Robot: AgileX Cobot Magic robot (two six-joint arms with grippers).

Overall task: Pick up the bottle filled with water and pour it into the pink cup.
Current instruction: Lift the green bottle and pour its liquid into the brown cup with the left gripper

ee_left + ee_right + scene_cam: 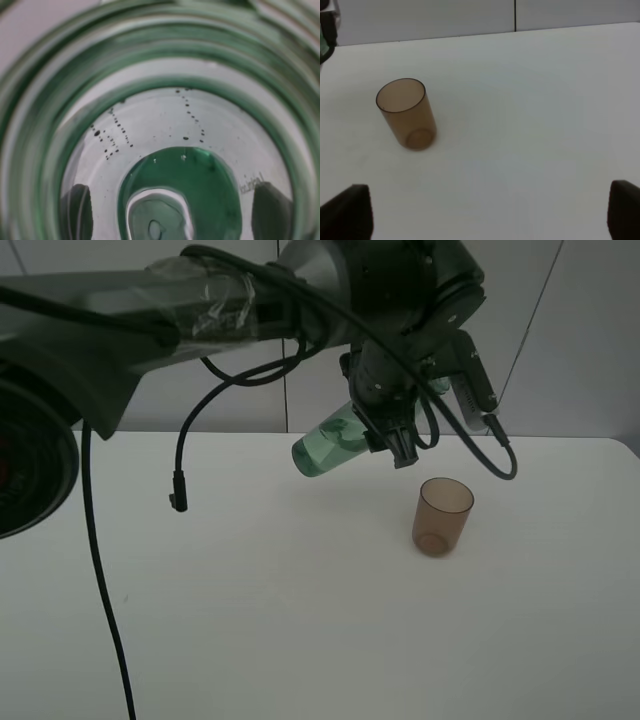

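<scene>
The green transparent bottle hangs tilted above the white table, round base down and to the left, with my left gripper shut around its upper part. Its neck is hidden behind the gripper. The left wrist view is filled by the bottle, with dark fingertips at either side of my left gripper. The brownish-pink cup stands upright, below and to the right of the bottle, apart from it. My right gripper is open, short of the cup, with nothing between its fingers.
A loose black cable dangles from the left arm over the table's left half. The arm's dark base fills the left edge. A pale wall runs behind the table's far edge.
</scene>
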